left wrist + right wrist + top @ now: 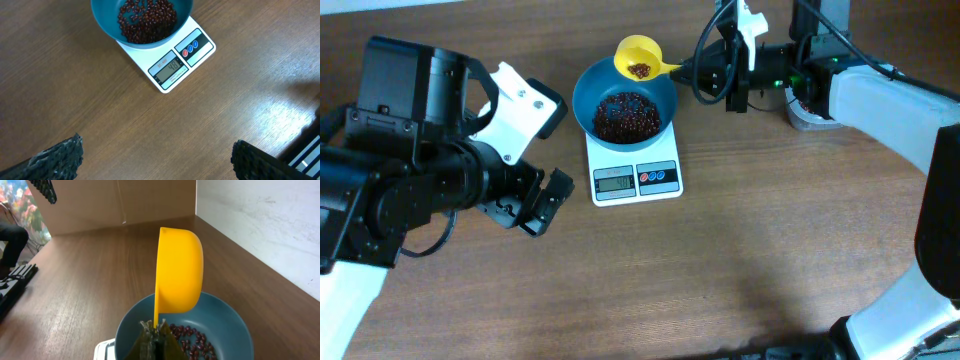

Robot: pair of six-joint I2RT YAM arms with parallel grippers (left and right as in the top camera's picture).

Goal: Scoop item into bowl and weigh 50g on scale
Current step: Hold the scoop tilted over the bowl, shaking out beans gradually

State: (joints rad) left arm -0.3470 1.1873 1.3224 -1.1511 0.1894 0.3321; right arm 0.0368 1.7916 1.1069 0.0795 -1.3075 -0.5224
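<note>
The teal-blue bowl (624, 108) sits on the white scale (635, 172) and holds a heap of dark red-brown beans (626, 115). My right gripper (692, 68) is shut on the handle of a yellow scoop (638, 57), held over the bowl's far rim with a few beans in it. In the right wrist view the scoop (178, 272) hangs above the bowl (235, 330). My left gripper (542, 201) is open and empty, left of the scale. The left wrist view shows the bowl (142, 20), the beans (146, 19) and the scale display (170, 67).
A white round container (810, 110) sits partly hidden behind the right arm at the back right. A white wall (260, 225) borders the table on the far side.
</note>
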